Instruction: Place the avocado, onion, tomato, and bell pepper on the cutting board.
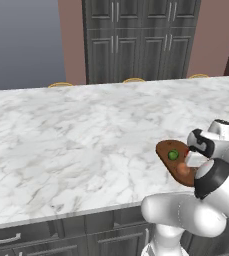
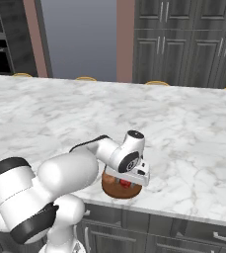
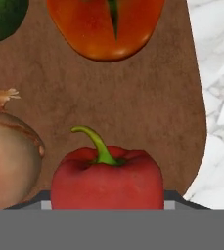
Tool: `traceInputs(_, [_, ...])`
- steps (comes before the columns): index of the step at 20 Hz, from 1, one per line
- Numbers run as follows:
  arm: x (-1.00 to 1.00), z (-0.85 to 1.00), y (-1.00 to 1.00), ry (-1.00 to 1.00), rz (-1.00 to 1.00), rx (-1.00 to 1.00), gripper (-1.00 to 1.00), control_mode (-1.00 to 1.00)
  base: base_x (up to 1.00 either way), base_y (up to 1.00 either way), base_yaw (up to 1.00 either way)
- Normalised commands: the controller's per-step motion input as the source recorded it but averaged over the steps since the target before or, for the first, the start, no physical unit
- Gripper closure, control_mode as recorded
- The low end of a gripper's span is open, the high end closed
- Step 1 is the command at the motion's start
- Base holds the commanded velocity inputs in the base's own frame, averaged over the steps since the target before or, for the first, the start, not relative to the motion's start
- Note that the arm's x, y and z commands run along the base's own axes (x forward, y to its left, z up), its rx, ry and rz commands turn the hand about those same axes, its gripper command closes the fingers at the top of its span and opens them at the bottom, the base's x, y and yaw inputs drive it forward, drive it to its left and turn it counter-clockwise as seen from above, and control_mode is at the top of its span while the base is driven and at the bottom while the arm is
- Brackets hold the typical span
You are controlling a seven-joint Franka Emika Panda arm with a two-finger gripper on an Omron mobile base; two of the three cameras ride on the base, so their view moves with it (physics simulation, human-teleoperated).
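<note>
Red and glossy, a blocky bell pepper [image 3: 107, 178] with a curled green stem sits nearest in my hand view, clamped between the fingers of my end effector [image 3: 107, 204], whose jaws are drawn in against its sides. It is low over the flat dark reddish-brown wooden cutting board [image 3: 133, 97], though I cannot tell whether it touches the wood. Just beside the pepper lies the tan, peach-brown onion [image 3: 8, 161] with its dry papery tuft, resting on the board. Farther along the board sits an orange-red tomato [image 3: 106, 27], and next to that the dark-green round avocado [image 3: 3, 17], both on the wood. In the left base view the avocado [image 1: 173, 155] and onion show on the board [image 1: 167, 150], while my own wrist covers most of the other produce. The board rests near the front edge of the white grey-veined marble bench [image 1: 76, 140]. Beyond the bench stand dark grey panelled cabinets [image 1: 136, 40].
</note>
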Motion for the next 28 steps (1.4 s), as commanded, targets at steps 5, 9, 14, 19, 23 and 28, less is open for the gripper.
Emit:
traceInputs(5, [0.05, -0.27, 0.00, 0.01, 0.00, 0.01, 1.00, -1.00, 0.00, 0.00, 0.00])
traceInputs(9, [0.07, -0.30, 0.00, 0.03, 0.00, 0.00, 1.00, -1.00, 0.00, 0.00, 0.00])
traceInputs(14, [0.01, -0.34, 0.00, 0.04, 0.00, 0.00, -1.00, -1.00, 0.00, 0.00, 0.00])
traceInputs(19, [0.00, -0.14, 0.00, 0.00, 0.00, 0.00, -1.00, -1.00, 0.00, 0.00, 0.00])
traceInputs(23, [0.00, -0.19, 0.00, 0.03, 0.00, 0.00, -1.00, -1.00, 0.00, 0.00, 0.00])
traceInputs(28, [0.00, -0.02, 0.00, 0.00, 0.00, 0.00, -1.00, -1.00, 0.00, 0.00, 0.00])
